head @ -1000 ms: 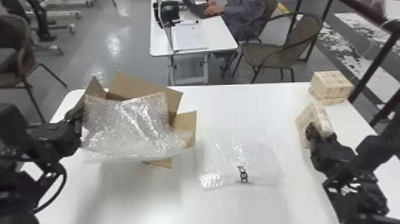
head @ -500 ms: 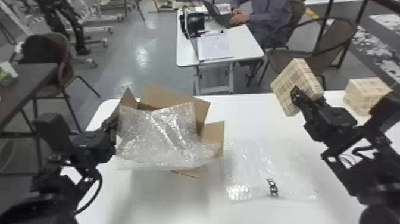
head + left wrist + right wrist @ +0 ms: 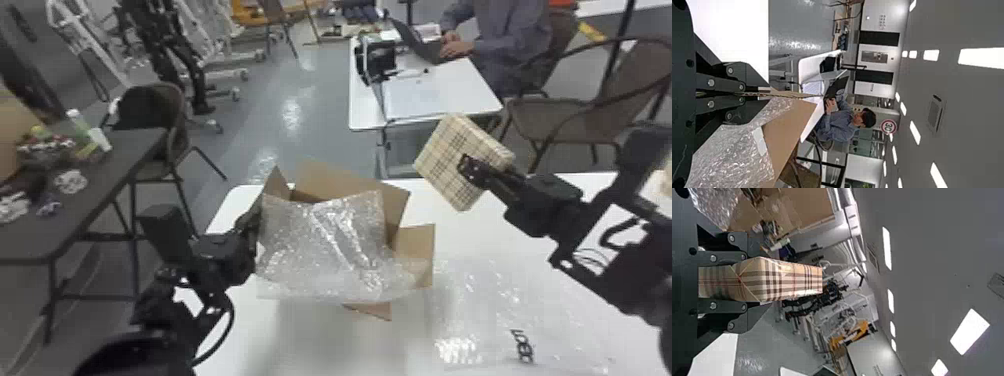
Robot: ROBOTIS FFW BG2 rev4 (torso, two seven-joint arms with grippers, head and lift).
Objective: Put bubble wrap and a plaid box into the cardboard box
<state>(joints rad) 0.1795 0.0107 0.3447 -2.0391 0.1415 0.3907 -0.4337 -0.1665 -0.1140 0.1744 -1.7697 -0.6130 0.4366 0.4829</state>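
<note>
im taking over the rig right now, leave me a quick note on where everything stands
Left gripper: shut on an edge of the cardboard box, at its left side.
Right gripper: holding the plaid box up, right of the cardboard box.
Done: one bubble wrap sheet lies over the box's opening, draping down the near side.
Left: plaid box into the cardboard box; the second sheet, flat on the table, probably follows.

Robotics lab here, folks: black legged robot [image 3: 162,47] beside white wheeled frames [image 3: 225,75], laptop [image 3: 419,45] open on a white table [image 3: 467,90].
</note>
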